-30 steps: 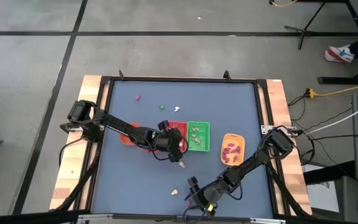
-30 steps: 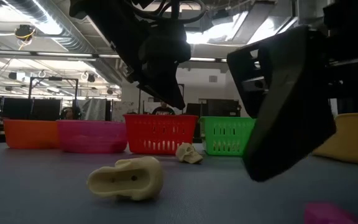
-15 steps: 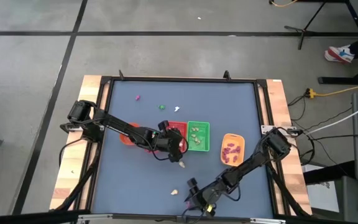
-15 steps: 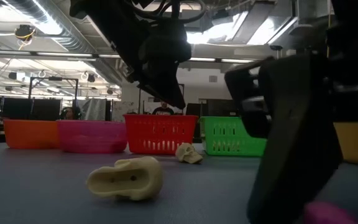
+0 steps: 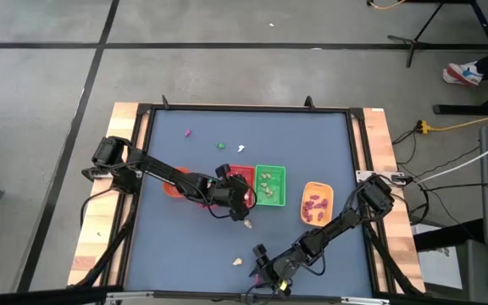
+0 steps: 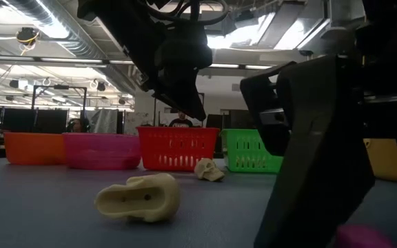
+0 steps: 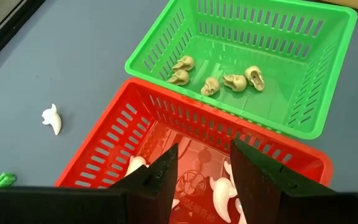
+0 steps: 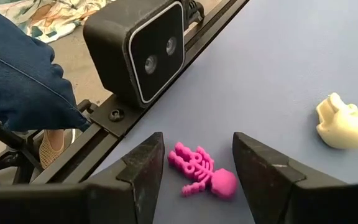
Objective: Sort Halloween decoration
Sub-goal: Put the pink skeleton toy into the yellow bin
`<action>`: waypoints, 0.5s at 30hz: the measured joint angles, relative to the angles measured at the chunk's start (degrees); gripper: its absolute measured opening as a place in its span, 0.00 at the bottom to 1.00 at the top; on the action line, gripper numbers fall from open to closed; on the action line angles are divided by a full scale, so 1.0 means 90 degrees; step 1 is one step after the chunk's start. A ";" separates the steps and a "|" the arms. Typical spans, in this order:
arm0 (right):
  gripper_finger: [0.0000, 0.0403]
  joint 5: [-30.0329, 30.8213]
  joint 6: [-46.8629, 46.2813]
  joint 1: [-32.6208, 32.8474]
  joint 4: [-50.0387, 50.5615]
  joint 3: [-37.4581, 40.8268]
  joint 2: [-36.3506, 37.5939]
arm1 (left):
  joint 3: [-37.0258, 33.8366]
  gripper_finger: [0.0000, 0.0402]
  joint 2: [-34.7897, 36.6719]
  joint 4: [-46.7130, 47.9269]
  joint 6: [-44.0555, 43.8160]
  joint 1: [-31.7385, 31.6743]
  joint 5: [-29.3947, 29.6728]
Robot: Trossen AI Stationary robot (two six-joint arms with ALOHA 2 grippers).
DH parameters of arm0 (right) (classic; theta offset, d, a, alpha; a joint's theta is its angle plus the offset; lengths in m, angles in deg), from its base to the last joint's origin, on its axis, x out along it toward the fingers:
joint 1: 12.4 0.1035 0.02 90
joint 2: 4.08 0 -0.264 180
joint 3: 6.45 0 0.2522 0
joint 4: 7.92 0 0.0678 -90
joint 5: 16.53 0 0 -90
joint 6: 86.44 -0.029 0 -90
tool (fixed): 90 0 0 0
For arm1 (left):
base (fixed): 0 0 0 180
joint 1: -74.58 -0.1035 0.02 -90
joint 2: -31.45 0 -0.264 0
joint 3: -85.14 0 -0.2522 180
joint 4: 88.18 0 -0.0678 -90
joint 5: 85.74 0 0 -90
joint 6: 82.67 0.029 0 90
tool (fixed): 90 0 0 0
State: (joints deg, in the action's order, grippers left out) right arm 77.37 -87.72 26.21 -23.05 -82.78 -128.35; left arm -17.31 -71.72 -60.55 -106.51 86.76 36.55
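Beside the black camera (image 8: 143,55), a pink skeleton (image 8: 201,172) lies flat between the right gripper's (image 8: 197,171) spread fingers, head pointing away from it. The left gripper (image 7: 201,168), fingers apart, hovers above the red basket (image 7: 114,149).

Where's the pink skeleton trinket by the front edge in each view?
High: hidden under the right end effector at the table's front edge.
Low: pink sliver at bottom right, beside the dark finger.
Left wrist: not in it.
Right wrist: centre, between the open fingers, flat on the table.
Shared landmark: cream skull, also high and low.
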 joint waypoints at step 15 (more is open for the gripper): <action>0.30 -0.0046 0.0012 0.0005 0.0041 0.0015 -0.0010 | 0.0000 0.33 0.0000 0.0000 0.0000 0.0000 0.0000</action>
State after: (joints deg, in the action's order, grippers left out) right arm 76.95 -87.61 26.25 -22.68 -82.64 -128.44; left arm -17.31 -71.72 -60.55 -106.51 86.76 36.55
